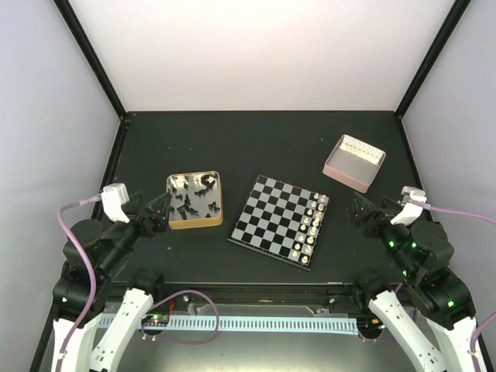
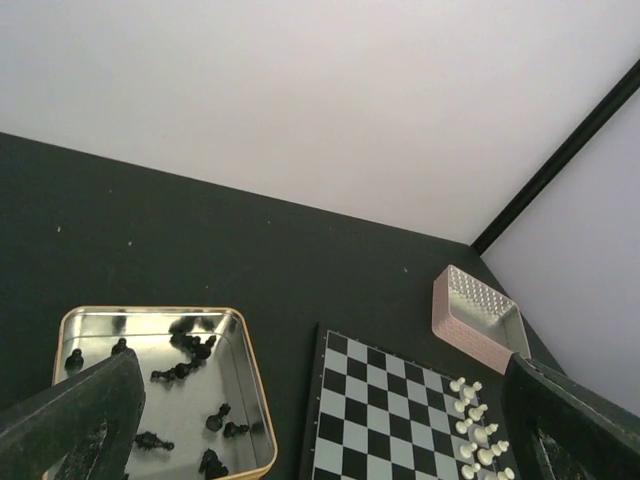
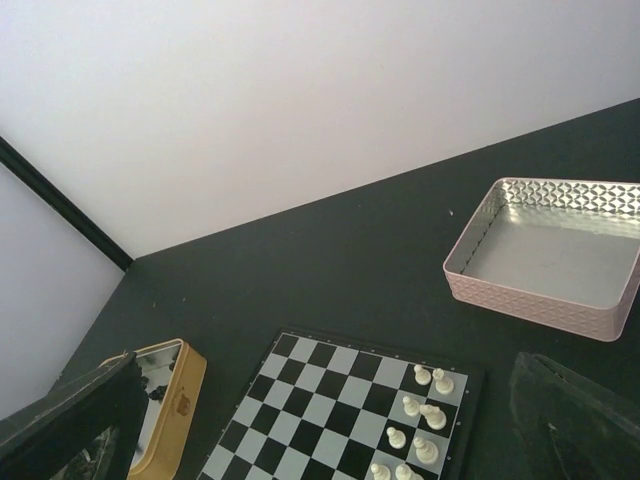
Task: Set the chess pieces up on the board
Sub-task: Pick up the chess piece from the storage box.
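The black chess pieces (image 1: 194, 200) lie loose in a gold-rimmed tin (image 1: 194, 224) left of the board (image 1: 271, 217). No black piece stands on the board. White pieces (image 1: 310, 225) fill its two right columns. My left gripper (image 1: 159, 209) is open and empty, hovering at the tin's left side. My right gripper (image 1: 360, 211) is open and empty, right of the board. The left wrist view shows the black pieces (image 2: 185, 370), the tin (image 2: 255, 390) and the board (image 2: 390, 420) between its fingers (image 2: 80, 420). The right wrist view shows the board (image 3: 320, 410) and white pieces (image 3: 420, 415).
An empty pink box (image 1: 341, 172) stands behind the board at the right; it also shows in the left wrist view (image 2: 470, 340) and the right wrist view (image 3: 540, 300). The tin's edge (image 3: 175, 400) shows at the right wrist view's left. Black frame posts rise at the table's back corners.
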`<state>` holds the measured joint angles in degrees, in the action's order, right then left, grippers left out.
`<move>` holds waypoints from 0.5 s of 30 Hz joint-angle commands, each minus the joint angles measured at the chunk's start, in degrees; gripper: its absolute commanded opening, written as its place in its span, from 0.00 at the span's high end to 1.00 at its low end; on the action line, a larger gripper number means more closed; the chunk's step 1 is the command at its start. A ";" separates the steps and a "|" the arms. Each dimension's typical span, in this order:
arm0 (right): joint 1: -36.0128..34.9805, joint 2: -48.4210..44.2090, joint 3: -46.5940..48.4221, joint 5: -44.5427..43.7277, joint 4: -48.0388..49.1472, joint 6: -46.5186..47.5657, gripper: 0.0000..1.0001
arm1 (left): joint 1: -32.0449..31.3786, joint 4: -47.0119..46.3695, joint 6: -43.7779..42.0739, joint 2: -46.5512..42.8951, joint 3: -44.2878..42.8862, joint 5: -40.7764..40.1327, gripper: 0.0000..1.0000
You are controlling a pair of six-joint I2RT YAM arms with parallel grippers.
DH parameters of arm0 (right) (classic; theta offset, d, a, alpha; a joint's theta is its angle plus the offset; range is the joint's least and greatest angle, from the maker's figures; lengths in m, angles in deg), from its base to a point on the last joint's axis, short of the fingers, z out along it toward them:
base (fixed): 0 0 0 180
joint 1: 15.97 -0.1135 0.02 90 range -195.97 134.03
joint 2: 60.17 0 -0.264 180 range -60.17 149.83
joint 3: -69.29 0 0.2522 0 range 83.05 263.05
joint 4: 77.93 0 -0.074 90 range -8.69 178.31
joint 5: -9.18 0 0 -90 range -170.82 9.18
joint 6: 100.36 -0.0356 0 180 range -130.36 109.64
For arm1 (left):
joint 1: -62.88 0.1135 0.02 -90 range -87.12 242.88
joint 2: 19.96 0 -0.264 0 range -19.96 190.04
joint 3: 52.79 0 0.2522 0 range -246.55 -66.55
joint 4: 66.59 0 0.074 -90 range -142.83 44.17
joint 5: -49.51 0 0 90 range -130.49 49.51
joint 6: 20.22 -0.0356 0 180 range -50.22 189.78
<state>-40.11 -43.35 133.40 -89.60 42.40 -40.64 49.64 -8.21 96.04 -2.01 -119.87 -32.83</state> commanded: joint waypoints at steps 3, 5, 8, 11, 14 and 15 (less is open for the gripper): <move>-0.03 0.25 0.85 1.91 -1.02 0.67 0.00 | -0.30 1.67 2.02 0.27 0.43 -2.63 0.01; -0.03 0.55 1.32 3.00 -1.70 0.02 0.00 | -0.30 0.43 2.91 0.95 1.61 -3.16 0.01; -0.03 1.31 1.16 4.26 -2.10 -1.95 0.00 | -0.30 -2.46 3.00 2.20 4.13 -3.79 0.01; -0.03 3.61 0.71 9.26 -2.30 -1.88 0.00 | -0.30 -8.41 2.21 3.20 9.10 -3.20 0.01; -0.04 5.47 0.06 12.24 -2.73 -3.42 0.00 | -0.30 -16.03 0.35 5.68 14.14 -0.23 0.01; -0.03 5.44 -0.55 12.46 -2.77 -3.99 0.00 | -0.30 -17.76 0.09 7.54 15.17 -0.03 0.01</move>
<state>-40.11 -39.27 133.49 -82.01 40.87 -42.39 49.62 -15.77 97.79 1.34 -108.46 -34.90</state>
